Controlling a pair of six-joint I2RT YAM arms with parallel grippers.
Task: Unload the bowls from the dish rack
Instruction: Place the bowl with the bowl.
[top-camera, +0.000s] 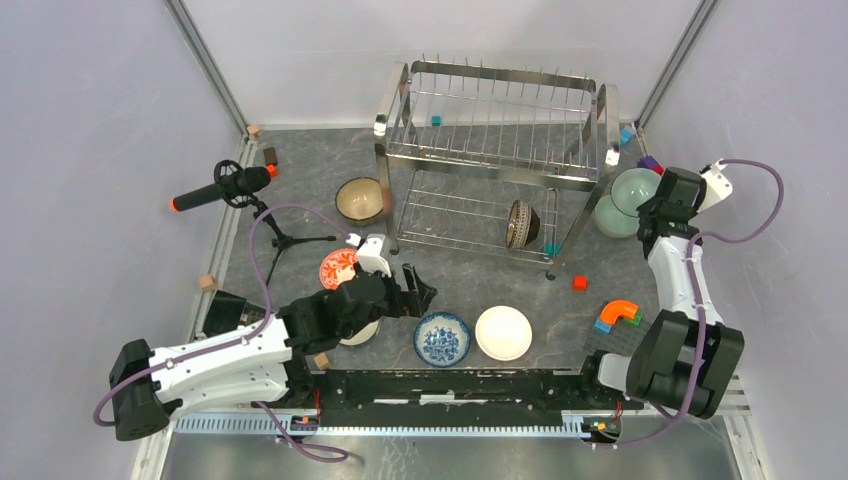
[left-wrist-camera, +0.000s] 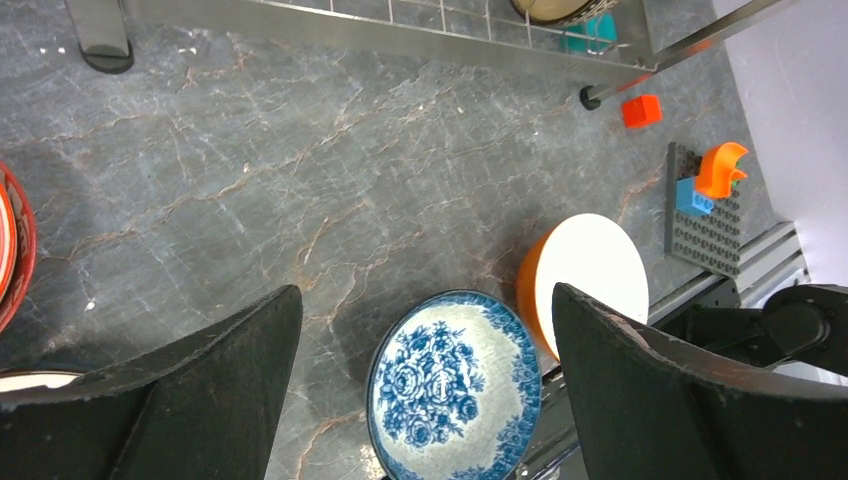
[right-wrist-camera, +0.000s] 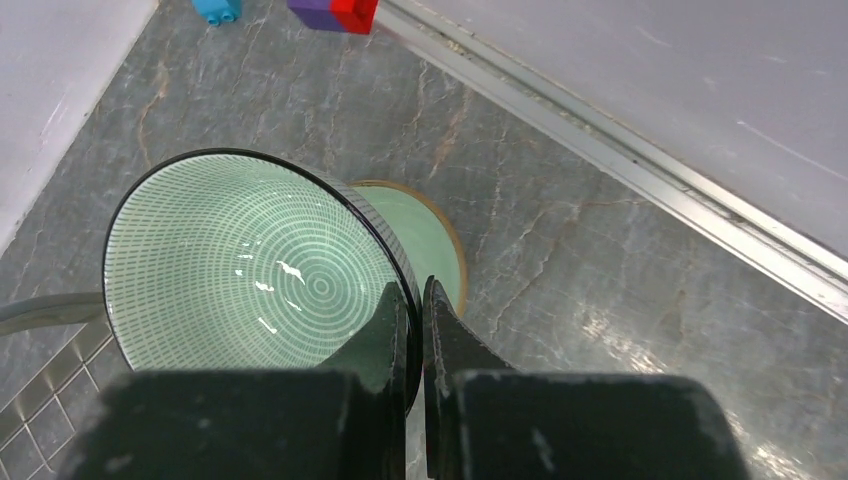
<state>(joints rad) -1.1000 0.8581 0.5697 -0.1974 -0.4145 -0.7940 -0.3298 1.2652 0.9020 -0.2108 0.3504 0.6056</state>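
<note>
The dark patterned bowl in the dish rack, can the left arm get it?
Probably yes. The left gripper is open and empty, in front of the dish rack. The dark patterned bowl stands on edge on the lower tier, and nothing lies between them. The upper tier could make it tight.

2 pale green bowls (top-camera: 632, 188), 1 tan bowl (top-camera: 360, 198), 1 red-patterned bowl (top-camera: 336, 268), 1 blue-and-white bowl (top-camera: 442, 338), 1 orange bowl (top-camera: 503, 332), 1 dark-patterned bowl (top-camera: 522, 223), 1 mostly hidden white bowl (top-camera: 360, 337). 8 total. 1 dish rack (top-camera: 495, 140).
</note>
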